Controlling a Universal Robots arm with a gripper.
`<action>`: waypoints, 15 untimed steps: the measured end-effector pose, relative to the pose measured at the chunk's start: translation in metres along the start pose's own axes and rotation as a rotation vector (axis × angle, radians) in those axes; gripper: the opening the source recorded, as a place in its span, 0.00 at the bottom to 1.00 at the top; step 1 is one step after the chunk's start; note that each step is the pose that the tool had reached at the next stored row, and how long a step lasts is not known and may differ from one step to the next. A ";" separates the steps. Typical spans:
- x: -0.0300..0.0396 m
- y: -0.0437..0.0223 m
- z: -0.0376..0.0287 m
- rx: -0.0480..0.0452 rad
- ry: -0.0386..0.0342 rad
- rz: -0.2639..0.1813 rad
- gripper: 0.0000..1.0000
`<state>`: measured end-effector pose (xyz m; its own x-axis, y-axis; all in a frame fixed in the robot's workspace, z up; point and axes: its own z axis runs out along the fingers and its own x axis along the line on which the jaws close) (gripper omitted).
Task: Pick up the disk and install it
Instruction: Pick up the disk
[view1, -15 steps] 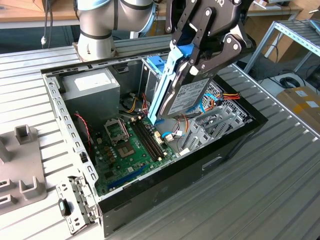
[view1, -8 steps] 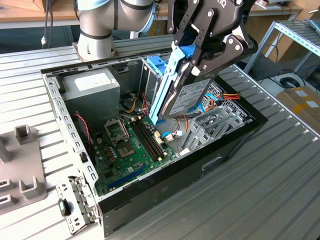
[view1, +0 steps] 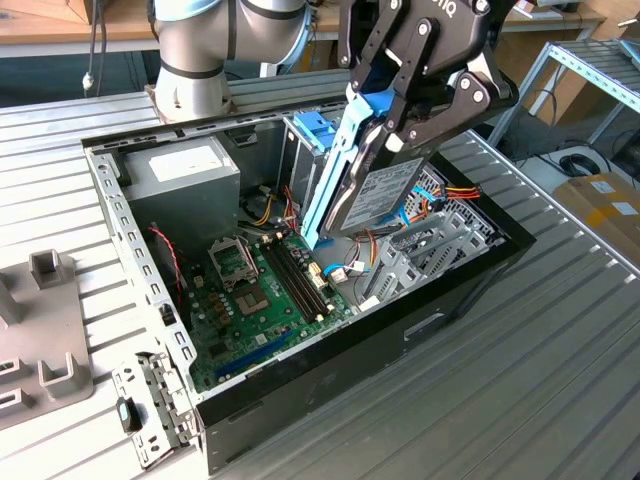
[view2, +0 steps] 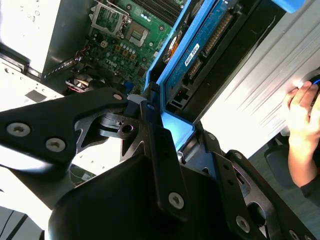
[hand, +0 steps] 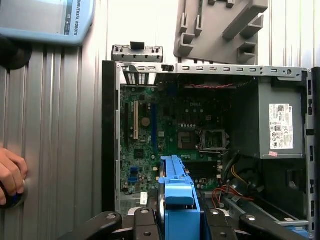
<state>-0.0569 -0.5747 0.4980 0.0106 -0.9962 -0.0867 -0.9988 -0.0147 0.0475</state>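
The disk (view1: 375, 190), a silver-grey drive with a white label in a blue carrier frame (view1: 330, 165), hangs tilted above the open computer case (view1: 300, 370). My black gripper (view1: 425, 105) is shut on it near its upper end. In the second wrist view the disk's blue circuit side (view2: 200, 50) and blue frame (view2: 175, 127) sit between my fingers (view2: 155, 130). In the first wrist view the blue frame (hand: 177, 195) sticks out from the gripper over the green motherboard (hand: 165, 135). The disk's lower end hovers over the cables beside the drive cage (view1: 305, 135).
A grey power-supply box (view1: 185, 175) fills the case's far corner. A grey fixture (view1: 40, 330) lies on the slatted table at the exterior view's left. A loose metal bracket (view1: 150, 405) sits by the case corner. A person's hand (view2: 305, 120) rests beside the table.
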 end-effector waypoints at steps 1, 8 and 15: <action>0.0001 -0.0004 0.0001 0.0000 0.0000 0.000 0.37; 0.0005 -0.0024 0.0005 0.0000 0.0000 0.000 0.37; 0.0009 -0.0042 0.0009 0.0000 0.0000 0.000 0.37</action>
<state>-0.0527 -0.5755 0.4969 0.0106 -0.9962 -0.0867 -0.9988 -0.0147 0.0475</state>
